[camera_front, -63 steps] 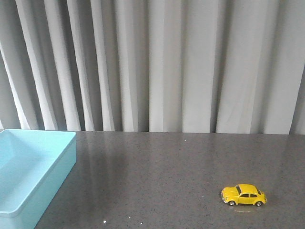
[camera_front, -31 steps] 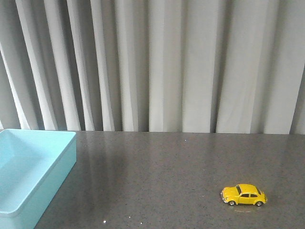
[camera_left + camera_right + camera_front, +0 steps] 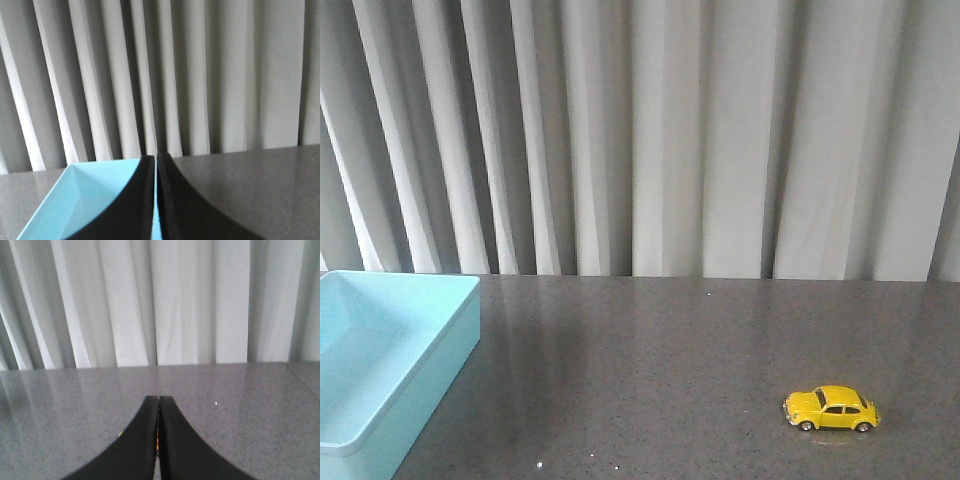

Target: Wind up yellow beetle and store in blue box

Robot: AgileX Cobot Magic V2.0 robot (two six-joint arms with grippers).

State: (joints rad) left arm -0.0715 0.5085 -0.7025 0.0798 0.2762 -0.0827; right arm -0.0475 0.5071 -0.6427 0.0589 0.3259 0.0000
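The yellow beetle (image 3: pixel 831 408) stands on its wheels on the dark grey table at the front right in the front view. The blue box (image 3: pixel 380 355), pale sky-blue and with nothing in it, sits at the left edge; it also shows in the left wrist view (image 3: pixel 85 195). My left gripper (image 3: pixel 155 160) is shut and empty, raised over the box's right wall. My right gripper (image 3: pixel 158 401) is shut and empty above the table; a sliver of yellow shows through the slit between its fingers. Neither gripper shows in the front view.
The speckled dark grey table (image 3: pixel 670 360) runs back to a pale pleated curtain (image 3: pixel 650 140). The box takes up the table's left side.
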